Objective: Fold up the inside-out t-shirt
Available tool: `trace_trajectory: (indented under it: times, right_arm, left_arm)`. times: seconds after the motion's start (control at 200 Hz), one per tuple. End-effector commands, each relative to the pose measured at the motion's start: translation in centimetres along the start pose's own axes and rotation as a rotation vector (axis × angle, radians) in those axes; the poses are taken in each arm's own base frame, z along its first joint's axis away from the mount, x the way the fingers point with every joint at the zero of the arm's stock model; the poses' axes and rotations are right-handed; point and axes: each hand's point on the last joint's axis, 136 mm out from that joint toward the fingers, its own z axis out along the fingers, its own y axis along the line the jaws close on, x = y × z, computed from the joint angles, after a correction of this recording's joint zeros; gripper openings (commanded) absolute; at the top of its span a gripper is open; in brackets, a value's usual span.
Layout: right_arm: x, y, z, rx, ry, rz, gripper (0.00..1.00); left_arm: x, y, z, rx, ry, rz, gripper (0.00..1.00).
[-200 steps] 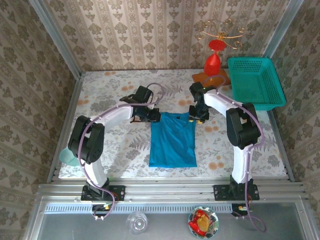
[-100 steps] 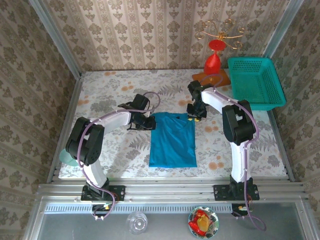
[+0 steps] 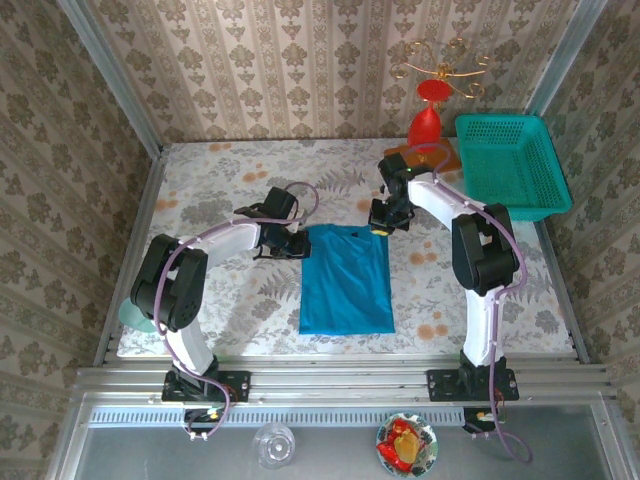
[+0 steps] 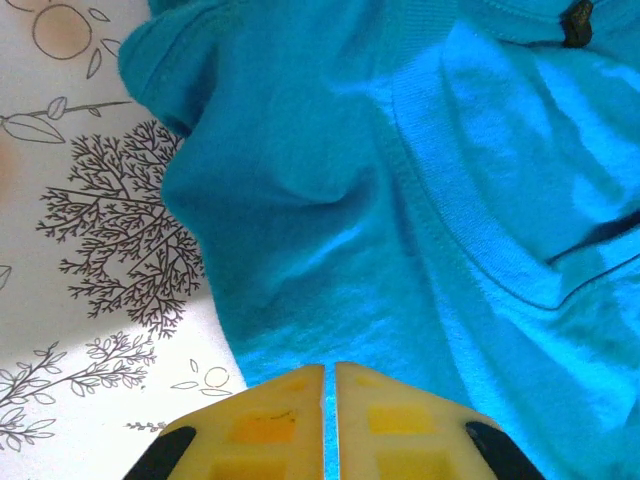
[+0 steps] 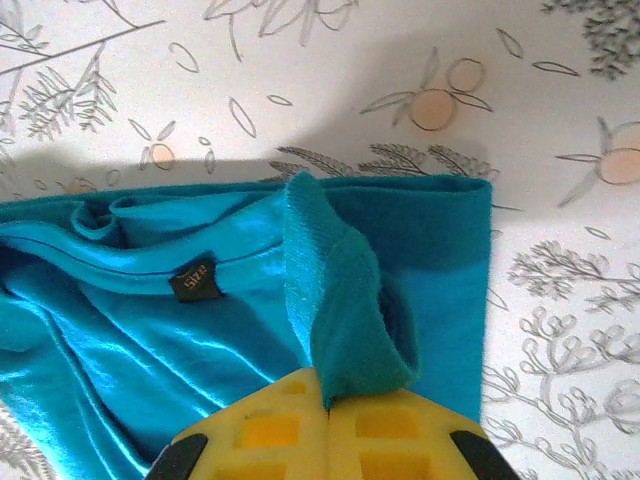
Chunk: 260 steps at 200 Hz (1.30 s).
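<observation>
The plain cerulean-blue soft fabric t-shirt [image 3: 345, 280] is spread flat on the floral-patterned table [image 3: 230, 180]. A raised fold of its edge is pinched in the clenched right gripper [image 5: 328, 415]. Its opposite corner is still free of the left gripper [image 4: 330, 405], with the cloth lying ahead of its jaws.

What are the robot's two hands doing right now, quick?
Left gripper: nearly closed, over the blue t-shirt at its edge.
Right gripper: closed on a fold of the t-shirt.
</observation>
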Motion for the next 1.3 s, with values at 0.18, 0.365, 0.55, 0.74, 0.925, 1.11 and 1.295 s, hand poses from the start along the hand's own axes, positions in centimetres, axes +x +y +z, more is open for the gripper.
trace_trajectory:
  times: [0.18,0.365,0.55,0.74,0.925,1.11,1.295]
  right_arm:
    - [0.4,-3.1,3.8,-0.035,0.068,0.098,0.1]
    - [0.1,-2.9,3.0,-0.042,0.05,0.086,0.17]
    - [-0.2,-2.1,0.3,-0.055,0.013,0.053,0.27]
    - [-0.3,-2.0,-1.0,-0.037,-0.001,0.039,0.32]
    - [-0.6,-3.6,-0.6,0.062,0.002,0.028,0.33]
    - [-0.9,-4.2,0.4,0.101,0.024,0.023,0.34]
    - [-1.2,-4.0,1.7,0.113,0.048,0.015,0.38]
  left_arm:
    - [0.7,0.8,-0.8,-0.016,-0.007,-0.017,0.12]
    - [1.2,1.1,-0.8,-0.02,-0.005,-0.025,0.13]
    - [1.1,1.1,-0.8,-0.015,-0.007,-0.026,0.13]
    - [1.0,1.0,-0.6,-0.004,-0.009,-0.029,0.13]
    - [1.2,1.1,-0.2,-0.001,-0.002,-0.033,0.12]
    - [1.4,1.2,-0.2,0.0,-0.002,-0.037,0.12]
    - [1.4,1.3,-0.1,-0.007,0.005,-0.034,0.12]
